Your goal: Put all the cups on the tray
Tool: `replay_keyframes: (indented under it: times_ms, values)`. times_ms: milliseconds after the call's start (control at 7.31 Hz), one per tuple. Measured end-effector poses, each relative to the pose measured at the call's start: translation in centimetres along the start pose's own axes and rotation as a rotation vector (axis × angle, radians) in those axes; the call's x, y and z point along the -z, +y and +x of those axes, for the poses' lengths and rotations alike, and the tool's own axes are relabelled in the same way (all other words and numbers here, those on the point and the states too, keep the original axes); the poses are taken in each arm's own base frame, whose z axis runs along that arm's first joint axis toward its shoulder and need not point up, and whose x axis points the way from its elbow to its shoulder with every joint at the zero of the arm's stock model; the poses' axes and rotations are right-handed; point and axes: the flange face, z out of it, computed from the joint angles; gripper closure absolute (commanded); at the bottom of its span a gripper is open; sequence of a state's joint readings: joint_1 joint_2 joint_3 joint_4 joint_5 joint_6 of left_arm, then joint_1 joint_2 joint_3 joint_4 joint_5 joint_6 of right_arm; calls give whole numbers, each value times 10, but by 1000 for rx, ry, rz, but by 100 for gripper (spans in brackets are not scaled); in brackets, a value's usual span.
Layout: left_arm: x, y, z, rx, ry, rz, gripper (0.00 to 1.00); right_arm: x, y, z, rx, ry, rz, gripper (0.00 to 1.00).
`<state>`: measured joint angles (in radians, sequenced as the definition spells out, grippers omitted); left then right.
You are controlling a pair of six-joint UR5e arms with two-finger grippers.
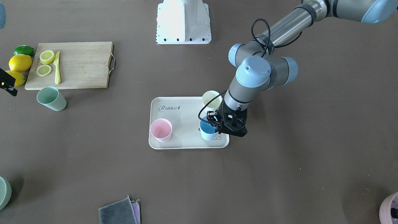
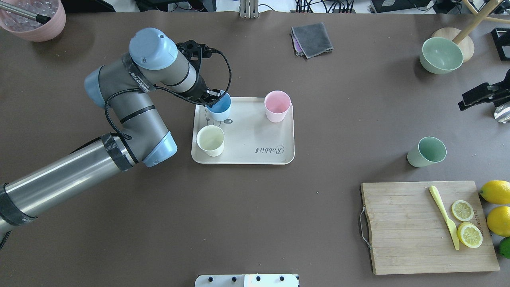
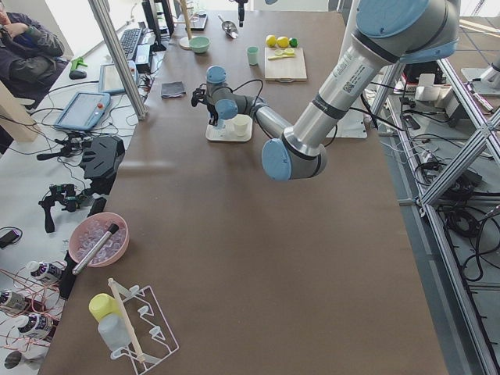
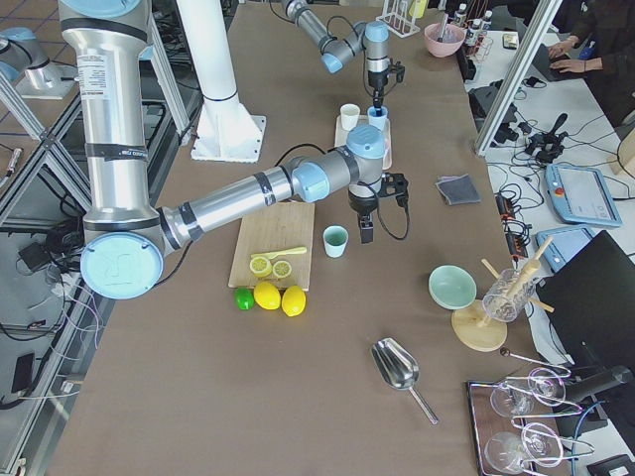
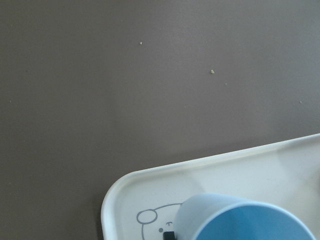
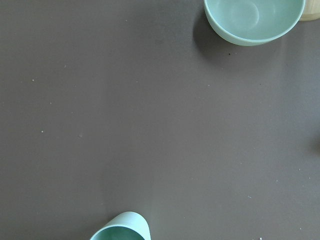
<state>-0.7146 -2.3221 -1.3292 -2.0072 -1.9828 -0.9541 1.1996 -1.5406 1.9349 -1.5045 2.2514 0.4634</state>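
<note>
The beige tray [image 2: 247, 153] lies mid-table and holds three cups: cream-white [image 2: 210, 140], pink [image 2: 277, 105] and light blue [image 2: 220, 108]. My left gripper [image 2: 213, 98] reaches down over the blue cup's rim at the tray's far left corner and looks shut on it. The left wrist view shows the blue cup [image 5: 245, 220] standing on the tray [image 5: 150, 182], with one fingertip [image 5: 170, 234] against its wall. The mint green cup [image 2: 427, 151] stands on the table far from the tray. My right gripper [image 2: 468, 101] hovers beyond it, looks open and is empty.
A wooden cutting board [image 2: 418, 227] with lemon slices and a knife lies near the mint cup, with lemons [image 2: 496, 192] beside it. A grey-green bowl [image 2: 441, 55] stands at the far right, a folded cloth [image 2: 312, 39] at the far middle, a mauve pot [image 2: 34, 18] at the far left.
</note>
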Motion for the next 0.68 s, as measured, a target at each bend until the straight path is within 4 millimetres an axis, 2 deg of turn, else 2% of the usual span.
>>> replay_keyframes:
  times_ms: [137,274,411,547,684]
  values:
    - [4,-1,2,-6,0,14,1,0,0,0,0,-1,0,0]
    - [17,-9,-2,-17,7,22,2,0,0,0,-3,-1,0,0]
    - [42,-24,-21,-34,10,13,2,-1,1,1,-15,0,0,0]
    - [81,-36,-60,-65,3,-6,1,-4,2,0,-42,1,-5,0]
    - [120,-36,-105,-109,-14,-22,2,-9,4,-5,-73,3,-15,1]
